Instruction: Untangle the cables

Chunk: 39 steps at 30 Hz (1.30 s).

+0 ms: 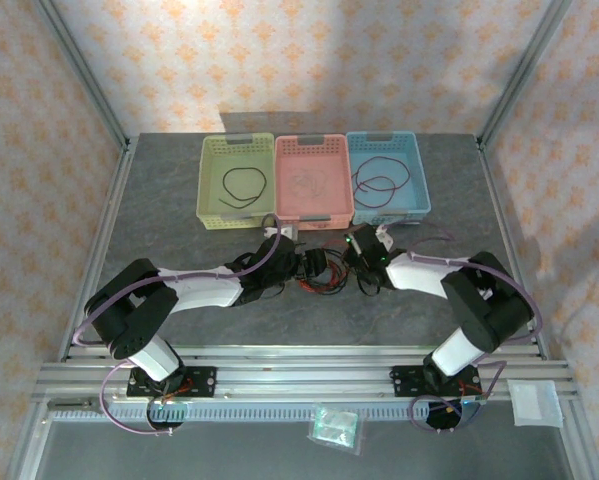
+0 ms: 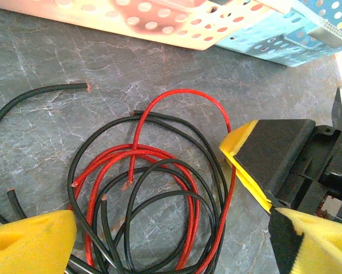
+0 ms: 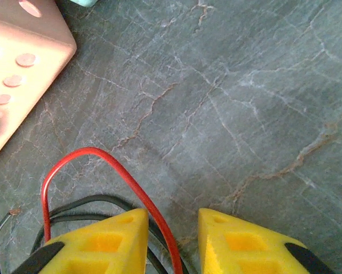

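Cables (image 2: 159,188), black and red, lie tangled on the grey table (image 1: 159,210) at mid-frame, just below the pink basket (image 1: 314,218). Left gripper (image 2: 176,231) gapes wide over the heap. Right gripper (image 3: 172,222) stands parted, a red cable (image 3: 102,155) running between its fingers.

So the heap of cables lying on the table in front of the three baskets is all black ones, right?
Not quite. The heap in front of the baskets mixes black cables with red cables. The left wrist view shows both colours looped through each other on the table.
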Each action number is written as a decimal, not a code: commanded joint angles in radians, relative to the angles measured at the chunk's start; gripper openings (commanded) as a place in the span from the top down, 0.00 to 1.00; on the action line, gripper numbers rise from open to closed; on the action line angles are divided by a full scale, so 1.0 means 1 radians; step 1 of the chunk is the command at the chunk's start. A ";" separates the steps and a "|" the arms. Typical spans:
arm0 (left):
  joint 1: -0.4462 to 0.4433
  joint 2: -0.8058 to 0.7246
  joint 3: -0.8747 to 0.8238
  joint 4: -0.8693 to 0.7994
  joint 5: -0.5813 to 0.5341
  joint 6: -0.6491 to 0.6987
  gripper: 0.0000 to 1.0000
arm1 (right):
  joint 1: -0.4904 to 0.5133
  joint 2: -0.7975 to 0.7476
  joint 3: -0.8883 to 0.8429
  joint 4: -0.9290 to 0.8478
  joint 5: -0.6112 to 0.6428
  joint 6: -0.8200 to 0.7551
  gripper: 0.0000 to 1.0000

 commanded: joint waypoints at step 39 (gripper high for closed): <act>0.008 0.127 0.170 -0.226 -0.117 0.055 0.08 | 0.021 -0.298 -0.023 0.012 -0.044 -0.286 1.00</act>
